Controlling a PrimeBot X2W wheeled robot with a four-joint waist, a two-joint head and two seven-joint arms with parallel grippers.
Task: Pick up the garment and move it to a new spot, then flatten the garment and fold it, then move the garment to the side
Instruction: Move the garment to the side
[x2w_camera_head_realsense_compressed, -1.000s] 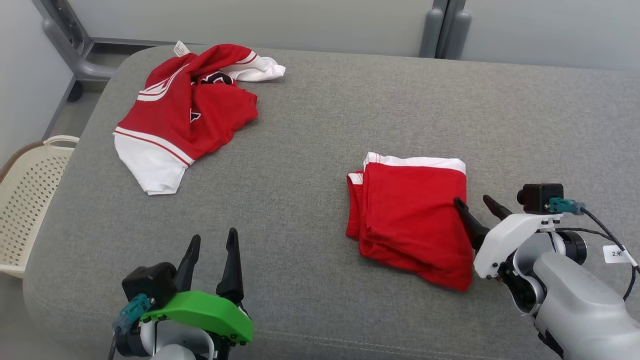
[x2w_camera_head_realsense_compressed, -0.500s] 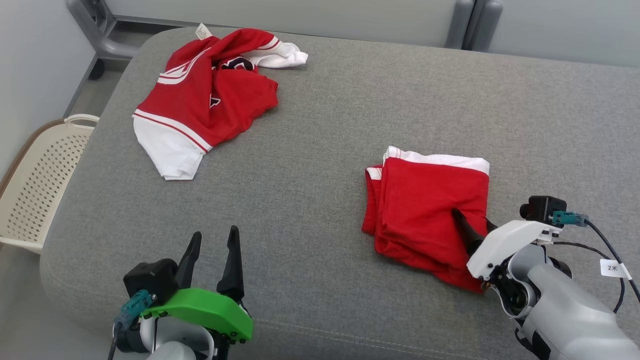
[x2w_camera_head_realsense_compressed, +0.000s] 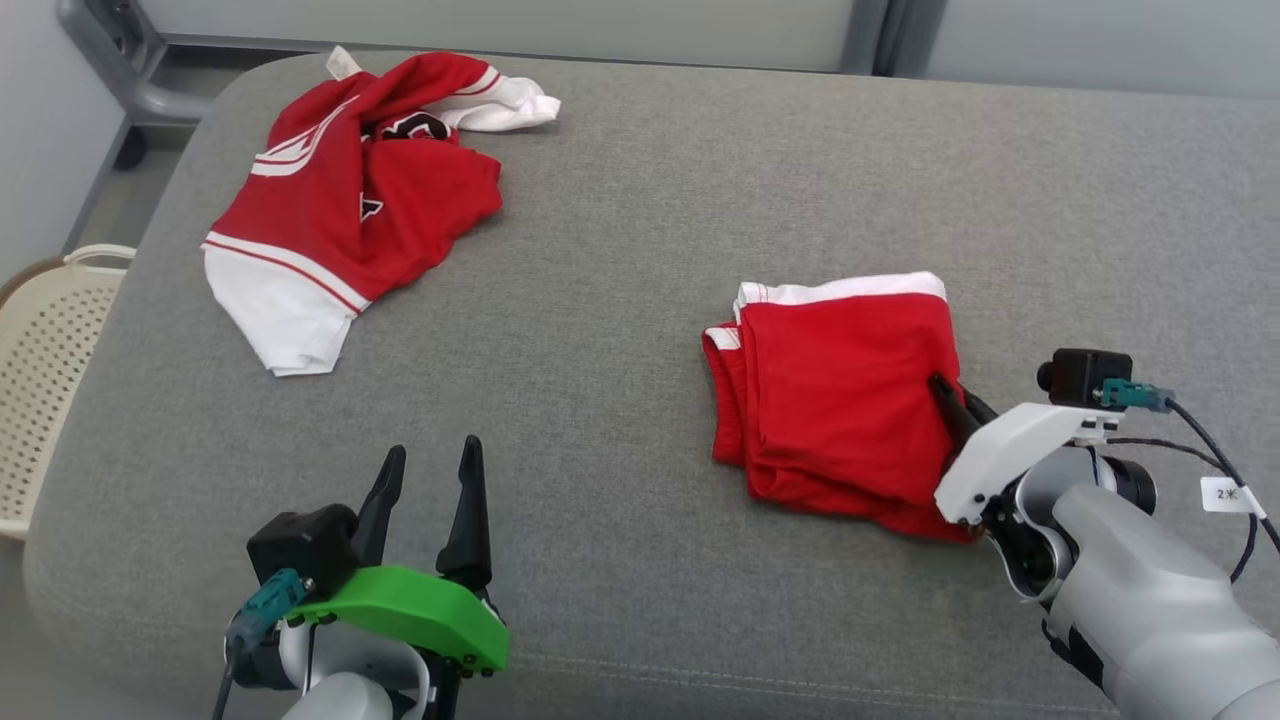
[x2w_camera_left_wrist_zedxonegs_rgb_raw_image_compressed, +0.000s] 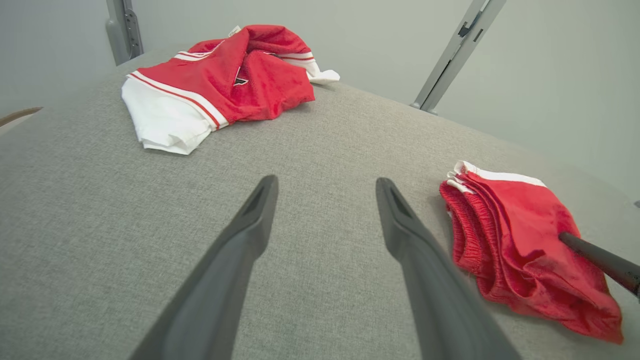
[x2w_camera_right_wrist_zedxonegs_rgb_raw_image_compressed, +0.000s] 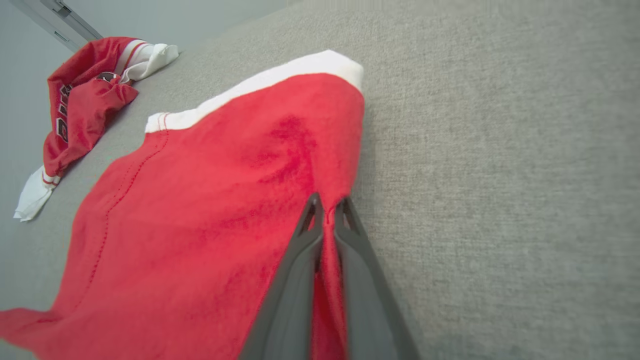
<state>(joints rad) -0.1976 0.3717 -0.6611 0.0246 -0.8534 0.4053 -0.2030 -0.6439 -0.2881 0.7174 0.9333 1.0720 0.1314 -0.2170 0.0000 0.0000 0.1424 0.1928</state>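
The folded garment (x2w_camera_head_realsense_compressed: 840, 390), laid on the worktop (x2w_camera_head_realsense_compressed: 640, 250) well apart from the crumpled jersey (x2w_camera_head_realsense_compressed: 350, 210), is pinched at the edge farthest from it by the fingers of the right gripper (x2w_camera_head_realsense_compressed: 955, 392). If only the top layers are caught (a thin bite), the fold could be dragged open; the left gripper (x2w_camera_head_realsense_compressed: 432, 447) is held with fingers spread.

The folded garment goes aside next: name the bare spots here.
Bare: the middle of the grey surface, between the crumpled jersey and the folded garment; the far right corner behind that garment; the near strip right of the left gripper. Crowded: the far left corner, and the garment's edge in the right gripper.
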